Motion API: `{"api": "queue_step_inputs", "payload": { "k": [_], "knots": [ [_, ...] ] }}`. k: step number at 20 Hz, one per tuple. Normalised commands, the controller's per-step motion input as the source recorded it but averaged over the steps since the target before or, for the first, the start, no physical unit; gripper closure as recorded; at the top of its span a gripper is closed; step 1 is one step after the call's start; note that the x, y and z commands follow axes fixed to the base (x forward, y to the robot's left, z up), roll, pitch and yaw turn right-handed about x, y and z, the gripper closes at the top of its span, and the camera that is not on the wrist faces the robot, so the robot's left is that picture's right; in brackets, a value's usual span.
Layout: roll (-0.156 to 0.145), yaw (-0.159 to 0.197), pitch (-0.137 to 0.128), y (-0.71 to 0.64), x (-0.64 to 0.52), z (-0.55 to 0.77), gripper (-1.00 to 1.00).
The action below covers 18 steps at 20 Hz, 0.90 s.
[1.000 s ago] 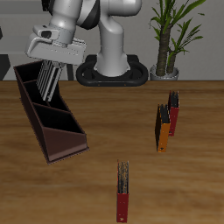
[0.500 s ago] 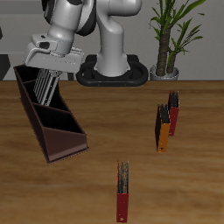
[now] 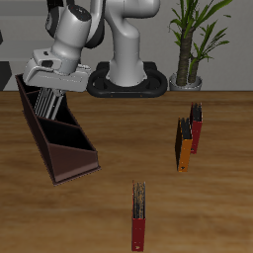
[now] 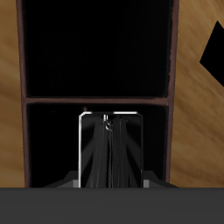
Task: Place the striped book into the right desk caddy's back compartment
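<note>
The book (image 3: pixel 49 99), striped black and white, hangs upright in my claw (image 3: pixel 51 87), which is pinched on its upper edge. Its lower part is already inside the walls of the caddy (image 3: pixel 74 158), in the middle section of that long brown box. In the wrist view the book (image 4: pixel 110 149) stands edge-on, a pale-framed slab of dark stripes between the caddy's two long walls, on the near side of a cross wall (image 4: pixel 96 98); beyond that wall lies another dark section. My fingertips themselves are hidden behind my own housing, so the grip is judged from the book hanging beneath me.

Step in hand: the lowering, I judge. The book sits over or within the back compartment (image 3: pixel 38 107), the middle one of the caddy at about 10 o'clock on the bench (image 3: pixel 198 217), between its two end compartments. Whether its lower edge has reached the floor cannot be told; the compartment interior is black in both views.

Next move, as I judge it: descend straight until the book bears on the floor, keeping it clear of the cross wall, then spread the claw and rise vertically so the fingers do not drag the book out.

Elsewhere: an orange book (image 3: pixel 182 145) and a red book (image 3: pixel 196 128) stand together at 3 o'clock, and another red book (image 3: pixel 139 215) stands at 6 o'clock, all well apart from the caddy.
</note>
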Motion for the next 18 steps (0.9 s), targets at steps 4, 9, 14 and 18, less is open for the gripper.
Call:
{"api": "queue_step_inputs", "payload": {
  "k": [4, 9, 14, 18],
  "knots": [
    [-0.020, 0.005, 0.060, -0.05, 0.03, -0.23, 1.00],
    [-0.010, -0.020, 0.068, -0.05, 0.02, -0.21, -1.00],
    [0.005, -0.026, 0.067, 0.05, 0.02, -0.09, -1.00],
    [0.005, -0.040, 0.033, 0.03, 0.02, 0.05, -1.00]
  ]
}}
